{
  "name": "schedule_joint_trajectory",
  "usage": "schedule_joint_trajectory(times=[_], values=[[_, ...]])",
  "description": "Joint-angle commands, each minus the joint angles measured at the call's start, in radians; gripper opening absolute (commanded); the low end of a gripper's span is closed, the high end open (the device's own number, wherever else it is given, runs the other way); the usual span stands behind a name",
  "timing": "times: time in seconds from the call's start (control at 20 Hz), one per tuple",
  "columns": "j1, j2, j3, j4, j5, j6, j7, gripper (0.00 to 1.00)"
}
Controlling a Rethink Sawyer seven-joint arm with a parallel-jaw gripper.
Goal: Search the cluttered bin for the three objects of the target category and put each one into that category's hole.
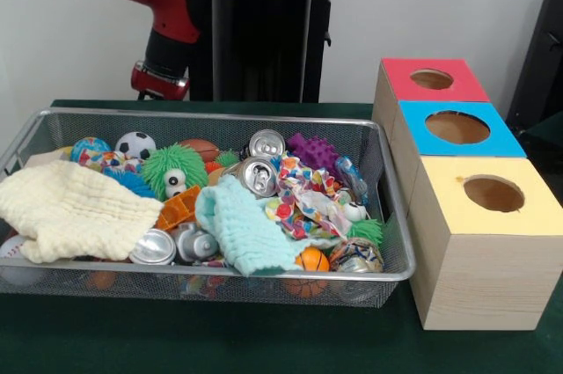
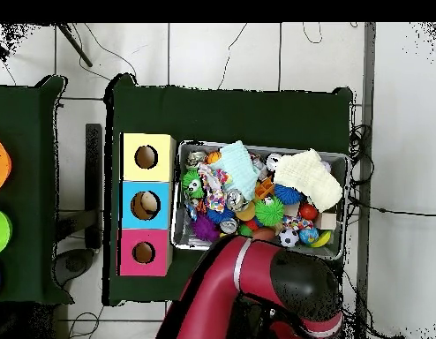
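On the green-covered counter (image 1: 264, 343) sits the wire-mesh bin (image 1: 387, 273), filled with mixed clutter. Contents noted: a cream cloth (image 1: 70, 209) draped at the front view's left, a mint cloth (image 1: 244, 231) near centre, 2 upright drink cans (image 1: 259, 175), 2 more cans lying at the front (image 1: 155, 248), a green fuzzy toy with eyes (image 1: 174, 169), a small soccer ball (image 1: 135, 144), a purple spiky toy (image 1: 314, 150) and an orange mini basketball (image 1: 311, 260). Beside the bin stand 3 wooden boxes, each with 1 round hole: red-topped (image 1: 431, 80), blue-topped (image 1: 457, 128), yellow-topped (image 1: 493, 194). The red arm (image 1: 163, 4) is drawn back behind the bin. The jaws are not visible in either view; their state cannot be told.
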Motion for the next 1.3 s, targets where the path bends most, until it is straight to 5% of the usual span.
schedule_joint_trajectory(times=[0.05, 0.3, 0.55, 0.8, 1.3], values=[[-0.173, -0.171, 0.17, -0.112, -0.536, 0.394, 0.217, 1.0], [-0.286, -0.13, 0.185, -0.19, -0.597, 0.43, 0.225, 1.0], [-0.402, -0.137, 0.191, -0.18, -0.631, 0.44, 0.18, 1.0], [-0.471, -0.227, 0.199, -0.137, -0.71, 0.483, 0.18, 1.0], [-0.49, -0.467, 0.186, 0.027, -0.894, 0.535, 0.268, 1.0]])
